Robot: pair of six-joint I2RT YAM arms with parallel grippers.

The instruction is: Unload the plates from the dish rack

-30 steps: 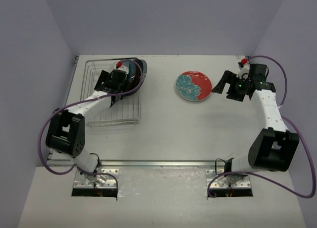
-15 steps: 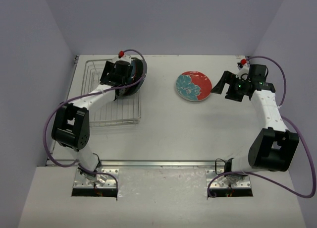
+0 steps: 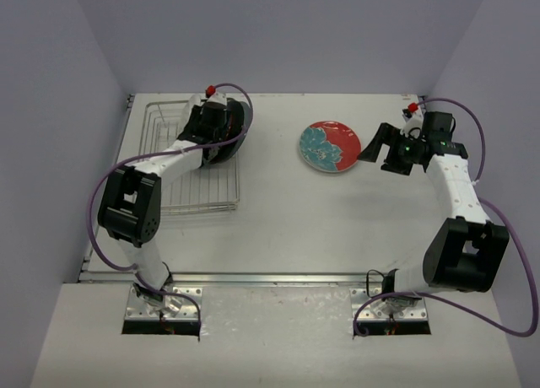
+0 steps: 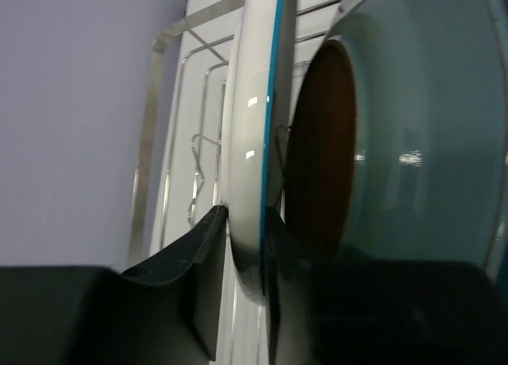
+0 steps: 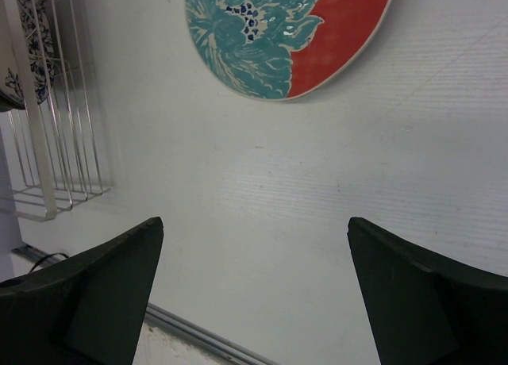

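The silver wire dish rack [image 3: 196, 181] sits at the table's left. My left gripper [image 3: 221, 128] is at the rack's far right end, among upright plates. In the left wrist view my left gripper [image 4: 246, 214] is shut on the rim of an upright plate with a white back and a teal edge [image 4: 252, 119]. A grey-blue plate [image 4: 429, 135] stands just right of it. The red-and-teal floral plate [image 3: 329, 146] lies flat on the table. My right gripper [image 3: 381, 148] is open and empty just right of it. The floral plate [image 5: 290, 32] lies ahead of the open right gripper [image 5: 254, 222].
The right wrist view shows the rack's wires [image 5: 59, 127] at the left, with a white plate with a dark ornate pattern [image 5: 20, 51] in it. The near part of the rack holds no plates. Walls enclose the table on the left, back and right.
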